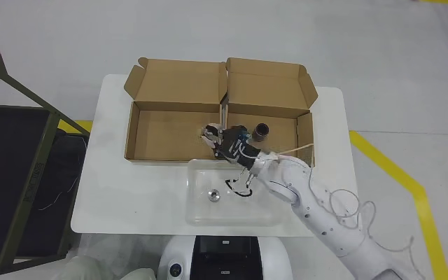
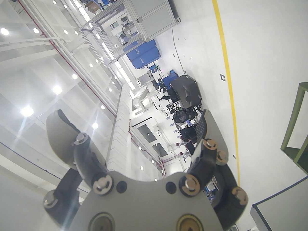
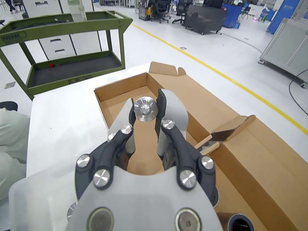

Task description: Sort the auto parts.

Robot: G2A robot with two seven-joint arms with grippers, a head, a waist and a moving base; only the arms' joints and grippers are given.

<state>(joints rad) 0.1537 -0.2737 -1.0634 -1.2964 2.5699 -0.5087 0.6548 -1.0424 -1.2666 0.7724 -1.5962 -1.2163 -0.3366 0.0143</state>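
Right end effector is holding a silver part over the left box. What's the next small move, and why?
Probably lower it a little toward the floor of the left box before letting go. The right end effector is shut on the silver part, within the box's outline; its height is hard to judge, and a round part dropped could roll.

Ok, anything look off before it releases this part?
Nothing stands out. The right gripper holds the silver part squarely over the left cardboard box; the right cardboard box sits square beside it, and nothing is spilled on the table.
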